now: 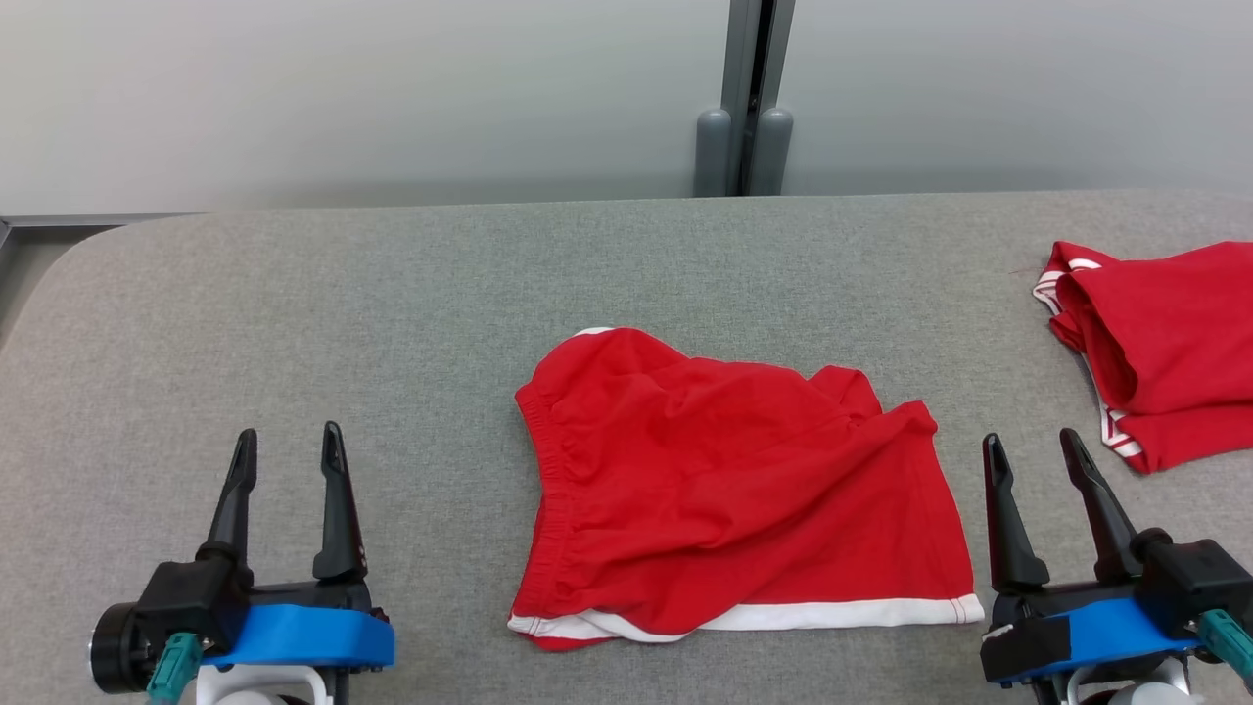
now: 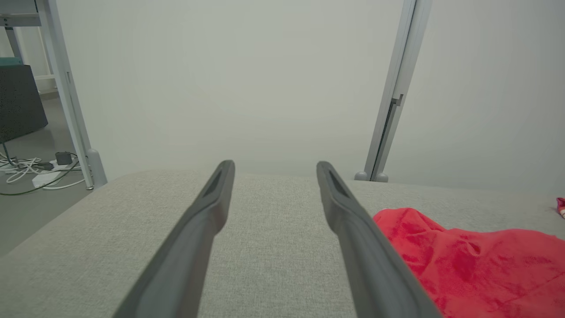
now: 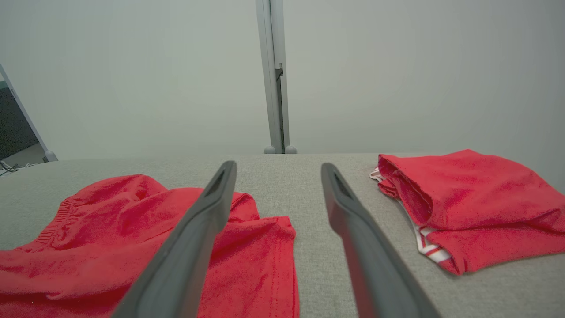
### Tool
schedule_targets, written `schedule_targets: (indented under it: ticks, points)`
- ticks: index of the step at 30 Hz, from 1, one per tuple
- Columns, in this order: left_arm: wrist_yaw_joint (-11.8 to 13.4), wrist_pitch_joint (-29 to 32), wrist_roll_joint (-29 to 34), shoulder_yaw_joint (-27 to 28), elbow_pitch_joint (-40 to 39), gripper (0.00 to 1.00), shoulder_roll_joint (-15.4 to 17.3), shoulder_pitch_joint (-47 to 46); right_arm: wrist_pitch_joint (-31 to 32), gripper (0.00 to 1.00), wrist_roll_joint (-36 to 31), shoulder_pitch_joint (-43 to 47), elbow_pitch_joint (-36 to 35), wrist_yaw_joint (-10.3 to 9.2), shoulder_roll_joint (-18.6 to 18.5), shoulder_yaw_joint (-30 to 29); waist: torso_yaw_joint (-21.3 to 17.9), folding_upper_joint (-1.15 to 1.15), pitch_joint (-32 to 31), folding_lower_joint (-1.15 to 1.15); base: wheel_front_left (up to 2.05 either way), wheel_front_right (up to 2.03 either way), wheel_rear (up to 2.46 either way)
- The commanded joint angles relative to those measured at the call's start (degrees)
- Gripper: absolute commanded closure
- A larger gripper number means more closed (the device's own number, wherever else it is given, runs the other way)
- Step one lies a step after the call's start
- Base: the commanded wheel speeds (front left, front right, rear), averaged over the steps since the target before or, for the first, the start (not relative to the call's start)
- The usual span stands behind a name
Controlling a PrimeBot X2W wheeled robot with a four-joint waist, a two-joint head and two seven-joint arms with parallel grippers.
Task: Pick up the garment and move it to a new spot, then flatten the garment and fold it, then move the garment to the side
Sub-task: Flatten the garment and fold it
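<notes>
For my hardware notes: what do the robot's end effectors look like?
The left end effector and right end effector each have two long, tapering dark fingers on a black body, a blue band, a teal connector and a white base.

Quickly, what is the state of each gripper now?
Left gripper: open, holding nothing.
Right gripper: open, holding nothing.

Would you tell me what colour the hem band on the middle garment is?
White band on the red garment; the head view shows it best.
</notes>
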Motion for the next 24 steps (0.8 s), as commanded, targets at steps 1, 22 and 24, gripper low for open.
schedule_targets:
  ticks: [1,22,24]
  points:
    - [-0.2,-0.27,0.27,-0.18,0.19,0.0,-0.07,-0.15,-0.16,0.0,-0.19,0.15,0.62,0.01,0.11,-0.24,0.06,0.0,-0.01,0.0,0.0,0.0,0.0]
    - [-2.7,-0.27,-4.55,-23.96,4.63,0.0,10.75,5.3,-0.1,0.0,0.24,1.59,18.42,0.01,0.09,0.74,0.5,0.0,1.16,0.0,0.0,0.0,0.0]
    - [-2.7,-0.27,-5.48,-25.83,4.53,0.0,11.8,5.46,-0.14,0.0,0.7,1.52,19.32,0.01,0.09,0.96,0.58,0.0,1.34,0.0,0.0,0.0,0.0]
